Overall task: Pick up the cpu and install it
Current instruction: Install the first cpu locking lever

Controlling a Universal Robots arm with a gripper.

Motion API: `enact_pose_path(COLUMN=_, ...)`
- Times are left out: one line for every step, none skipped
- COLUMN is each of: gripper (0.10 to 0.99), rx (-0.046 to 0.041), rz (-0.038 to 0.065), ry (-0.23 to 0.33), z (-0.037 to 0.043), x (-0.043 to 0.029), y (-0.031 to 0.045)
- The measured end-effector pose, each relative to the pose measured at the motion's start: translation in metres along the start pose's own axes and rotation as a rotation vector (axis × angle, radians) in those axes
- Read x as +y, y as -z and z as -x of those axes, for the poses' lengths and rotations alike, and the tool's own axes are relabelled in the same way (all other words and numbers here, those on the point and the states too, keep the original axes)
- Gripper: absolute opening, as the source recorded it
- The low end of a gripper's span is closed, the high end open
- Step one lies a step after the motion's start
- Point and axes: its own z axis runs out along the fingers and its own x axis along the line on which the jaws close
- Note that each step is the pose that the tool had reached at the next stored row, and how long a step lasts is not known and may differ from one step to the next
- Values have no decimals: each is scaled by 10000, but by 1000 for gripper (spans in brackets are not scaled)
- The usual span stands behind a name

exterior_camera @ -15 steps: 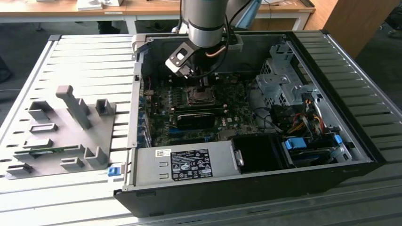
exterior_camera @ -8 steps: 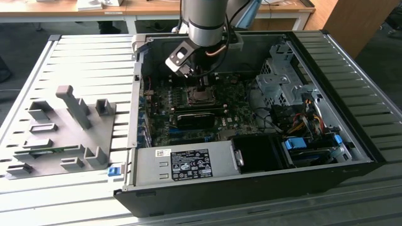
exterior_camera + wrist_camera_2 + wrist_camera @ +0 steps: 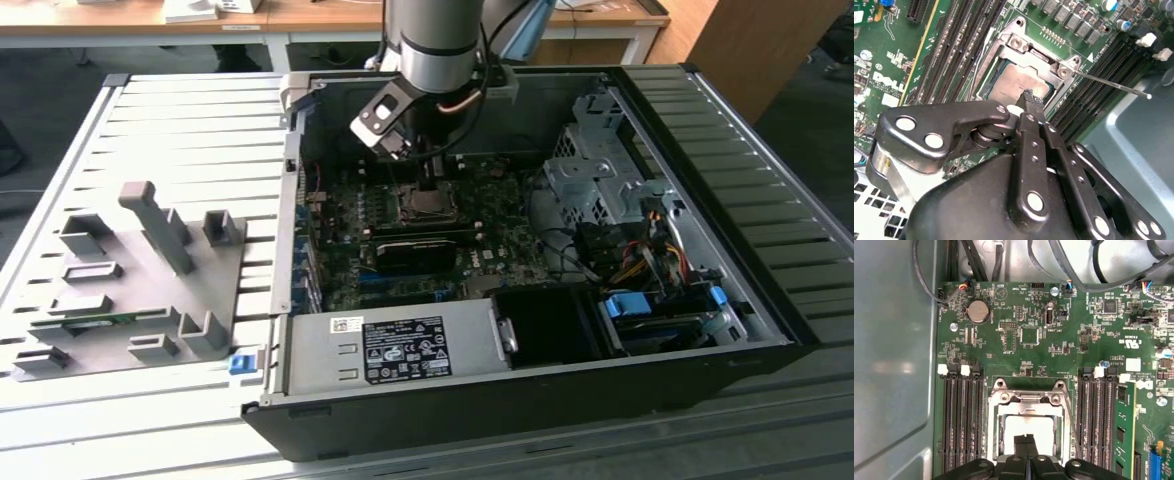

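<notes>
Here the gripper point(image 3: 424, 178) hangs low inside the open computer case point(image 3: 747, 300), directly over the metal-framed socket point(image 3: 427, 204) on the green motherboard point(image 3: 400, 275). In both wrist views the two black fingertips point(image 3: 1025, 444) are pressed together with no gap, their tips right at the cpu point(image 3: 1029, 432), which lies flat within the socket frame point(image 3: 1026, 400), silvery top up. Whether the tips touch its surface cannot be told. In the second wrist view the cpu point(image 3: 1016, 85) sits squarely inside the frame, and the thin retention lever point(image 3: 1114, 86) sticks out to one side, raised off the board. Rows of black memory slots point(image 3: 961, 422) flank the socket on both sides. At the exterior view's left, a grey fixture tray point(image 3: 134, 290) rests on the slatted table point(image 3: 174, 110) beside the case.
</notes>
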Motion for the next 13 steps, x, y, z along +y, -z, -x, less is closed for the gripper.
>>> enact_pose_path(gripper=106, rx=-1, rz=-3, ry=-3, z=-1, x=0, y=18)
enact_pose_path(gripper=106, rx=-2, rz=-4, ry=-3, z=-2, x=0, y=34)
enact_pose_path(gripper=106, rx=-1, rz=-4, ry=-4, z=-3, x=0, y=54)
enact_pose_path(gripper=106, rx=0, rz=-4, ry=-3, z=-5, x=1, y=79)
enact_pose_path(gripper=106, rx=-1, rz=-5, ry=-3, z=-6, x=0, y=114)
enact_pose_path(gripper=106, rx=1, rz=-3, ry=-2, z=-9, x=-2, y=151)
enact_pose_path(gripper=106, rx=-1, rz=-5, ry=-2, z=-11, x=-2, y=196)
enact_pose_path(gripper=106, rx=1, rz=-4, ry=-1, z=-14, x=-2, y=238)
enact_pose_path(gripper=106, rx=-1, rz=-4, ry=-2, z=-16, x=-2, y=281)
enact_pose_path(gripper=106, rx=-1, rz=-5, ry=-2, z=-18, x=-2, y=322)
enact_pose_path(gripper=106, rx=-2, rz=-5, ry=-3, z=-21, x=-2, y=362)
enact_pose_path(gripper=106, rx=-4, rz=-5, ry=-2, z=-22, x=-2, y=389)
enact_pose_path(gripper=106, rx=-12, rz=-6, ry=-2, z=-23, x=-2, y=408)
